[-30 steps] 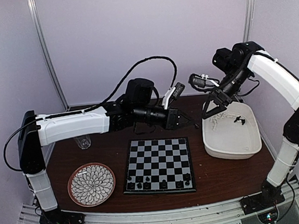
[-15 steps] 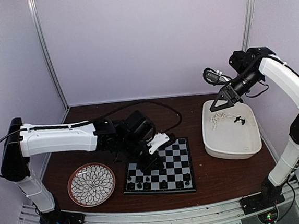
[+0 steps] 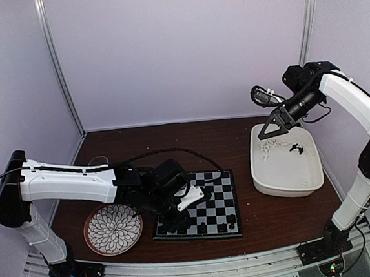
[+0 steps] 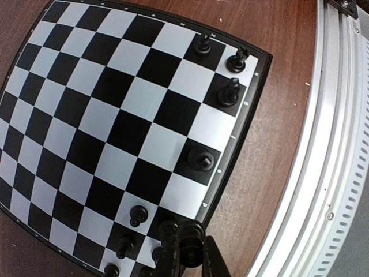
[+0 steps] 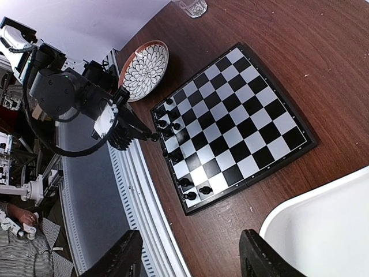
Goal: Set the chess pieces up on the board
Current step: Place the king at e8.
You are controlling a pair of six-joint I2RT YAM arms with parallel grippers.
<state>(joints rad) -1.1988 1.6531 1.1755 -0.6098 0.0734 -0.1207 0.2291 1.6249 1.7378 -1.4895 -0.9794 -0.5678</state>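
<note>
Left end effector [image 4: 184, 245] with black piece [image 4: 191, 251] at board [image 4: 144, 98] rim

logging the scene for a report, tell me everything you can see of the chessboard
The chessboard is a flat square of black and pale grey checks inside a thin dark rim with tiny pale marks. It lies on the brown table, between the flowered plate and the white tub. A few black pieces stand along its near edge only; the rest is bare. The left tool hangs over its near left corner, seemingly pinching one more piece.
</note>
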